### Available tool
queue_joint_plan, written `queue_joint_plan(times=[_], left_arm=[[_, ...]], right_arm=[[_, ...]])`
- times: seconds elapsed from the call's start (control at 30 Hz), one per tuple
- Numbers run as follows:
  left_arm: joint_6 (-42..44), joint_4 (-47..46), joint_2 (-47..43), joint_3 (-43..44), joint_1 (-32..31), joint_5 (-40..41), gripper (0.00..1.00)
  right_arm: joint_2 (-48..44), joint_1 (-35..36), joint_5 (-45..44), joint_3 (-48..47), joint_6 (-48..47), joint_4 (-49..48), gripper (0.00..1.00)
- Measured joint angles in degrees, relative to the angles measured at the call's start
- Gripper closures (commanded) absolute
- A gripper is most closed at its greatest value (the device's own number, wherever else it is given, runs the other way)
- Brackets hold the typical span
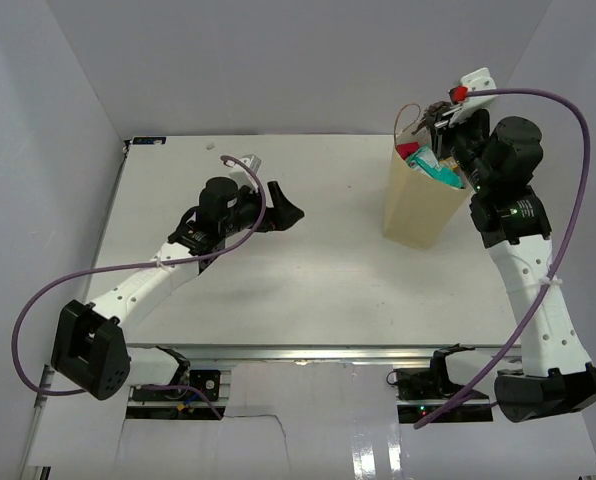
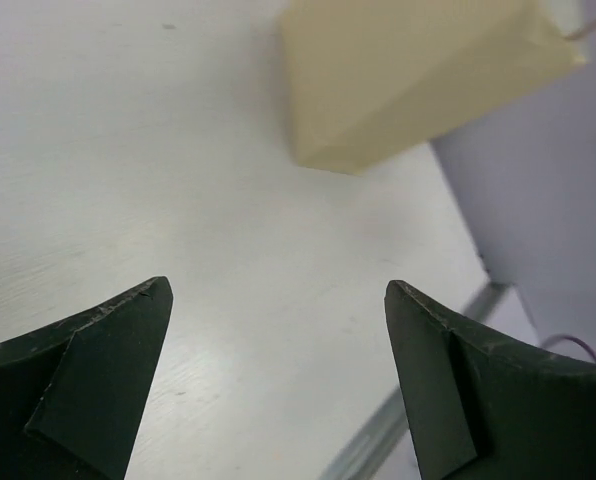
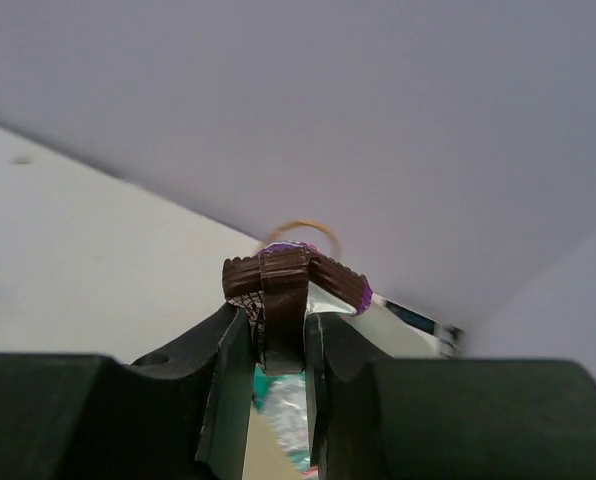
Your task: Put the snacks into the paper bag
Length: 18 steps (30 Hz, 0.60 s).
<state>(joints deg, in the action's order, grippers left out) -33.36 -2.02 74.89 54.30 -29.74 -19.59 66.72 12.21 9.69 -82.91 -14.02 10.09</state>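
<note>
Currently on my screens, item by item. Left gripper (image 2: 278, 290): jaws spread wide, nothing between them, hanging over the table (image 2: 128, 150), well apart from the paper bag (image 1: 415, 205). Right gripper (image 3: 278, 335): jaws pinched narrow on the dark purple packet (image 3: 293, 280), held at the bag's open mouth. Paper bag: upright at the table's far right, with a teal packet (image 1: 436, 167) showing inside its top. Loop handle (image 3: 298, 224): visible behind the purple packet.
</note>
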Motion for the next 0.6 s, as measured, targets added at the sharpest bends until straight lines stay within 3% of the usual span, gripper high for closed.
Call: queue_joint_plan(times=[0.13, 0.23, 0.3, 0.33, 0.37, 0.4, 0.47, 0.6], left_arm=[[3.82, 10.64, -0.98, 1.22, 0.28, 11.91, 0.02], [4.90, 15.08, -1.60, 0.85, 0.33, 16.52, 0.02], [5.20, 16.98, -2.21, 0.44, 0.33, 18.36, 0.02], [5.33, 17.70, -2.47, 0.31, 0.33, 19.06, 0.02], [5.46, 18.23, -2.75, 0.24, 0.33, 19.58, 0.02], [5.55, 18.67, -3.10, 0.09, 0.33, 20.06, 0.02], [5.75, 19.58, -4.04, -0.11, 0.33, 20.94, 0.02], [6.21, 20.63, -6.75, -0.42, 0.33, 22.36, 0.02]], right_arm=[[3.65, -2.97, -13.99, -0.22, -3.85, -0.96, 0.92], [10.23, -5.25, -19.39, 0.13, -6.51, -0.46, 0.92], [15.23, -6.40, -20.65, 0.31, -7.89, 2.05, 0.75], [17.31, -6.95, -20.65, 0.31, -8.55, 3.54, 0.58], [19.19, -7.45, -20.11, 0.31, -9.16, 5.46, 0.35], [20.57, -7.91, -19.30, 0.31, -9.55, 7.45, 0.03], [21.38, -8.63, -16.94, 0.31, -11.06, 10.91, 0.09], [18.29, -9.33, -12.44, -0.83, -10.54, 14.51, 0.10]])
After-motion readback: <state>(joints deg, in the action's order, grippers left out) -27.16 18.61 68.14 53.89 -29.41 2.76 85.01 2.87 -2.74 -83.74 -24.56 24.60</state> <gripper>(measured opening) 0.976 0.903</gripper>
